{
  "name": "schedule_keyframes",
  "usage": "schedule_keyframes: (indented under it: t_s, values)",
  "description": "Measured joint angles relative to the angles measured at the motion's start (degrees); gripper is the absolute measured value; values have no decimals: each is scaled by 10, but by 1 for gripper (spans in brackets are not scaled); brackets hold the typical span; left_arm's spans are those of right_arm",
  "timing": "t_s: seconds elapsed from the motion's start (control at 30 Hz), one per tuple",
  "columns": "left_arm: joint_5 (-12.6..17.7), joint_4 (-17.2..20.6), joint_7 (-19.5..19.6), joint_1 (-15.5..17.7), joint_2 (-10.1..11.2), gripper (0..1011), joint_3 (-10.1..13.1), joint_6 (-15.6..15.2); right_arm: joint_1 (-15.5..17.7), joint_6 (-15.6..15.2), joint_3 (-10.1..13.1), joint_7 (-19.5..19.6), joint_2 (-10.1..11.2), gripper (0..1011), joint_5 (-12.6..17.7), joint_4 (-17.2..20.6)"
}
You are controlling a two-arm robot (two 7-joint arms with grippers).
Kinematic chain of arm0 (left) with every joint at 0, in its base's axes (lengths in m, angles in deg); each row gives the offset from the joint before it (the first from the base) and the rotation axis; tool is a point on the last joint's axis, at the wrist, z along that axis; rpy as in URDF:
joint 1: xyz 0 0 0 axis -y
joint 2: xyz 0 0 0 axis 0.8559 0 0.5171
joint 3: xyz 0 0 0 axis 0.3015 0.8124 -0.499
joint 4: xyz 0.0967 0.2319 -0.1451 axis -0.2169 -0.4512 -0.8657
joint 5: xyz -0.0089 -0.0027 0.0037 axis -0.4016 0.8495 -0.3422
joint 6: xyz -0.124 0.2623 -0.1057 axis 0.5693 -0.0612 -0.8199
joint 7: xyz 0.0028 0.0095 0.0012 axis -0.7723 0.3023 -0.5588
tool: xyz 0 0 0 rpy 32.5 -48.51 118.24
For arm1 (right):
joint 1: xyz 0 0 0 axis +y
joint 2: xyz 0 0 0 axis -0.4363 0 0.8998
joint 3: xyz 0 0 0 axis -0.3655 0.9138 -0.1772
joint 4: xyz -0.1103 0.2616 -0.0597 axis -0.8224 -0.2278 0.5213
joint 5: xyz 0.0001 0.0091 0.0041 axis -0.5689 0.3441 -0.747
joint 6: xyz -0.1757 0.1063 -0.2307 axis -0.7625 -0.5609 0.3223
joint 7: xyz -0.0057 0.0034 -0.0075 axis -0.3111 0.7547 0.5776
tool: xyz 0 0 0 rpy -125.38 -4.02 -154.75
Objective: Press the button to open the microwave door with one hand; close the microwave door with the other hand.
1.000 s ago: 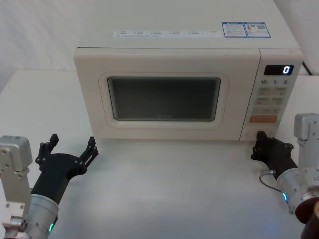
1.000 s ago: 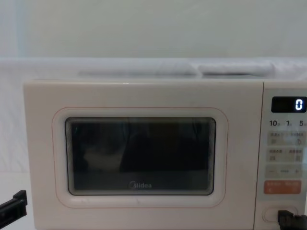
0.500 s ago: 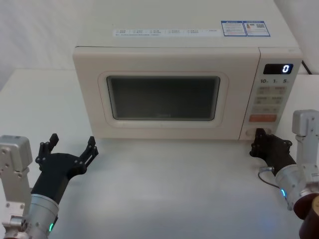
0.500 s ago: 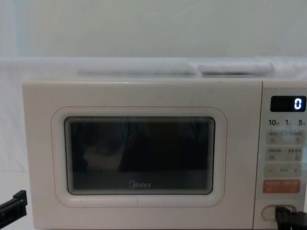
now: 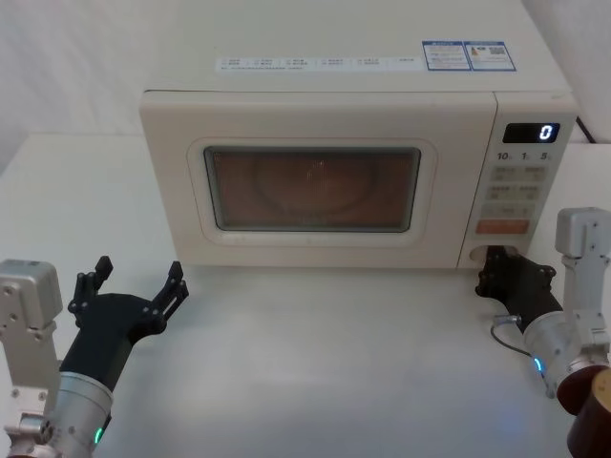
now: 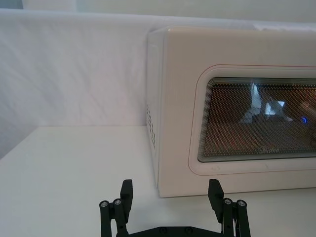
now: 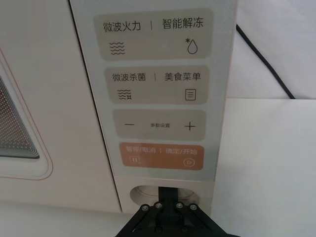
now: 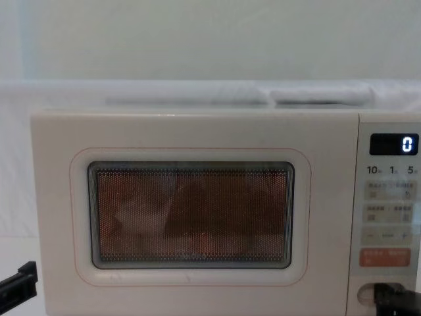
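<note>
The cream microwave [image 5: 334, 81] stands at the back of the white table, its display [image 5: 533, 133] reading "0". Its door [image 5: 310, 186] faces me, and the window [image 8: 191, 216] glows orange from a light inside. My right gripper [image 5: 495, 262] is shut, with its tips pushed into the wide cream button [image 7: 140, 193] at the foot of the control panel. The right gripper [image 7: 169, 196] hides the button's middle. My left gripper [image 5: 134, 281] hovers open over the table, in front of the microwave's left corner and apart from the door [image 6: 247, 118].
Just above the button sits the orange key [image 7: 162, 155], with pale labelled keys [image 7: 158, 79] higher up the panel. A black cord [image 7: 261, 54] runs down against the backdrop behind the microwave's right side. A white cloth backdrop hangs behind.
The window has lit up orange from inside. My right gripper has pushed a little farther in against the button. The left gripper has not moved.
</note>
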State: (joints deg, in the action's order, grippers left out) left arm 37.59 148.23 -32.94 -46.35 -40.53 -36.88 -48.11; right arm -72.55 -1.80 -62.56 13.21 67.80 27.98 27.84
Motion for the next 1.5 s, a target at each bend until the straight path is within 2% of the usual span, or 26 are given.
schedule_keyframes:
  t_s: [0.67,1.17,1.47,1.5]
  values:
    - [0,0,0,0,0,1001,0,0,-1,1,3,0,-2,0,3,1]
    - [0,0,0,0,0,1001,0,0,37,-7,2,-3,11,0,0,54]
    - [0,0,0,0,0,1001,0,0,68,-14,-3,-8,28,0,-12,96]
    - [0,0,0,0,0,1001,0,0,78,-15,-8,-12,35,0,-19,109]
